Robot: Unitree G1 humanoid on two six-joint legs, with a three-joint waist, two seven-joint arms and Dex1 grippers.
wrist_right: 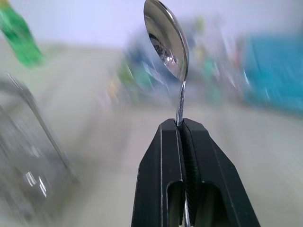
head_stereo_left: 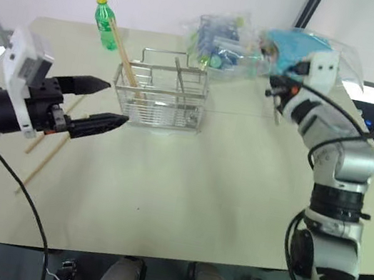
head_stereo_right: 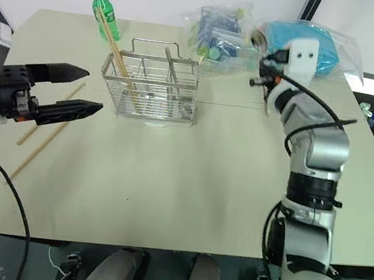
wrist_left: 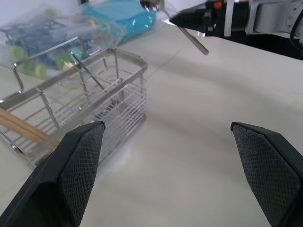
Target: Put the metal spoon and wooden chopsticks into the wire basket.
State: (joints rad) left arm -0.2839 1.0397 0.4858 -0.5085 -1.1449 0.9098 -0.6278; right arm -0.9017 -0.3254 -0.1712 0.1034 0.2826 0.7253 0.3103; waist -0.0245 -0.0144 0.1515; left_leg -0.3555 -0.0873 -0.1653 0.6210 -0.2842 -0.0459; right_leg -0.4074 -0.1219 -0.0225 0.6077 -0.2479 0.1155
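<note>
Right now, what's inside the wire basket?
The wire basket holds wooden chopsticks leaning in its left compartment, tips sticking out above the rim. The right part of the basket holds a metal utensil, its handle sticking up. The metal spoon is not in it; the right hand grips it.

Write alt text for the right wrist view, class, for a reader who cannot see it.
The right pincer, shut on the metal spoon, holds it by the thin handle with the shiny bowl pointing away from the camera. Behind it blur a pale table, the wire basket, a green bottle and clear plastic bags.
</note>
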